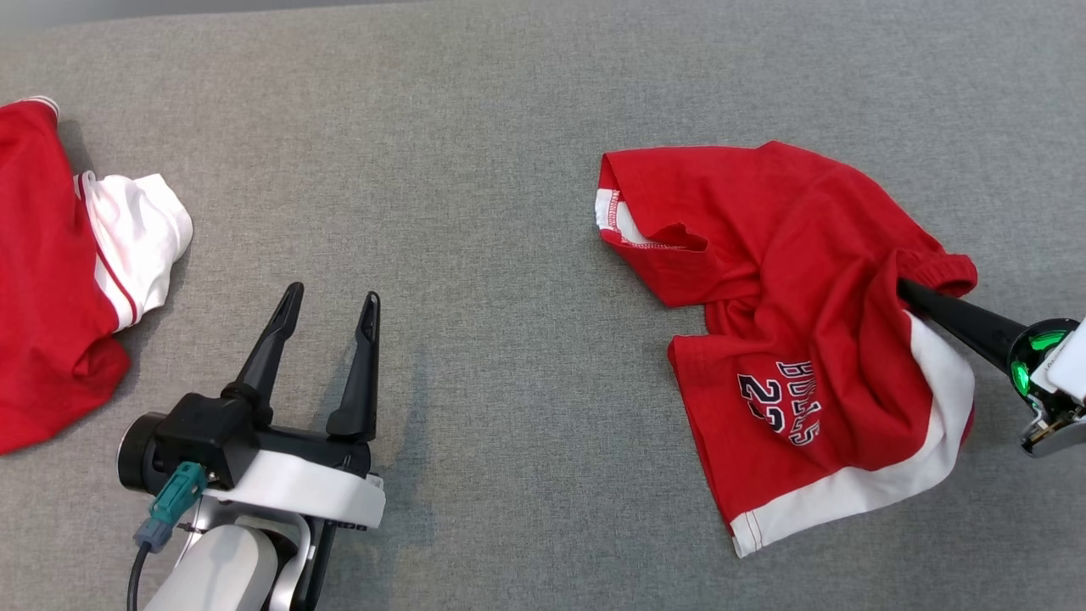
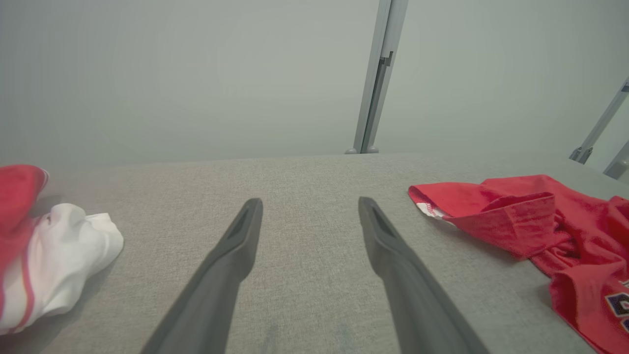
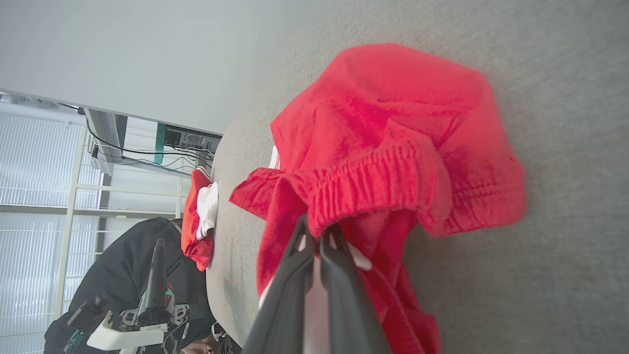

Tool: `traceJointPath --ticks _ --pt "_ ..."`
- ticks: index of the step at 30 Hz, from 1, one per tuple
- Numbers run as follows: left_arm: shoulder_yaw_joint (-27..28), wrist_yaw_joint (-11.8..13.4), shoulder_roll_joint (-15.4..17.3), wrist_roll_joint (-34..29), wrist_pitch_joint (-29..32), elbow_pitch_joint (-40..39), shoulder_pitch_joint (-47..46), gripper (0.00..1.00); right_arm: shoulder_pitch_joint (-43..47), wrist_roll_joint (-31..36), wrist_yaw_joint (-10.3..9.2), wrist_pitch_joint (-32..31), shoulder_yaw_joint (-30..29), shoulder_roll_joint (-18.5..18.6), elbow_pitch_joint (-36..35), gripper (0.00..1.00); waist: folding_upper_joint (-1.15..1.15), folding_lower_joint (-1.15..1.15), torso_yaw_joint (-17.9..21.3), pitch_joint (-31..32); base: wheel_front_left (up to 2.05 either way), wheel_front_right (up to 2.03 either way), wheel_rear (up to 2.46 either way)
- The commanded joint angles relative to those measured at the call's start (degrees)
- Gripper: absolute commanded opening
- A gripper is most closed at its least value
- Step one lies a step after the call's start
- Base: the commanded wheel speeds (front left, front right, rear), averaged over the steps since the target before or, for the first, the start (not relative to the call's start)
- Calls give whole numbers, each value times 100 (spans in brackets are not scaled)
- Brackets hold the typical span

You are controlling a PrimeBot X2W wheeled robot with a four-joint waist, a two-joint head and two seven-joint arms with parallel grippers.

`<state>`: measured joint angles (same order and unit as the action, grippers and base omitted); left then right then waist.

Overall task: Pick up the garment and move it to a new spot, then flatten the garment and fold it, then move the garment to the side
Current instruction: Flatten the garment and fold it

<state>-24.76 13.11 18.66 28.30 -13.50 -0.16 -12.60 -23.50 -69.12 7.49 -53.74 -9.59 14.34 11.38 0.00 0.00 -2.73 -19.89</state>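
Surface (image 1: 509,127): grey cloth covering, with a wide bare stretch across the middle. Judged the natural new spot.

Garment (image 1: 789,280): red shorts with a white hem band and a dark number print. They lie crumpled on the right half of the surface, one leg folded over itself.

Second garment (image 1: 51,280): red and white, bunched at the far left, well apart from the first. Leave it undisturbed.

Step in hand (judgement): first step, pick up and carry.
- The hold is on the ribbed waistband (image 3: 363,182), a thick edge that should not slip.
- Lift until the trailing hem clears the surface before traversing, or the cloth will drag and bunch further.
- A one-point hold will let the garment hang twisted. Lay it down hem first and draw it out, so there is less to flatten afterwards.
- Stop short of the second garment.

Pose:
- The right arm enters from the right edge of the head view, fingers low and angled up-left under the waistband fold.
- Right hand (image 3: 316,235): clamped tight on the waistband, with cloth draped over the tips.
- Left hand (image 1: 332,294): at lower left over bare surface between the two garments, fingers spread wide and holding nothing.
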Motion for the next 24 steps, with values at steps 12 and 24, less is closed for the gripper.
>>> traceJointPath --ticks 12,24 --pt "3 -8 42 19 -14 53 -67 100 271 334 1 1259 201 469 -199 100 0 0 42 44 0 0 0" --pt "80 96 138 72 0 54 87 100 1248 1069 1 3924 229 959 -550 100 0 0 354 392 0 0 0"
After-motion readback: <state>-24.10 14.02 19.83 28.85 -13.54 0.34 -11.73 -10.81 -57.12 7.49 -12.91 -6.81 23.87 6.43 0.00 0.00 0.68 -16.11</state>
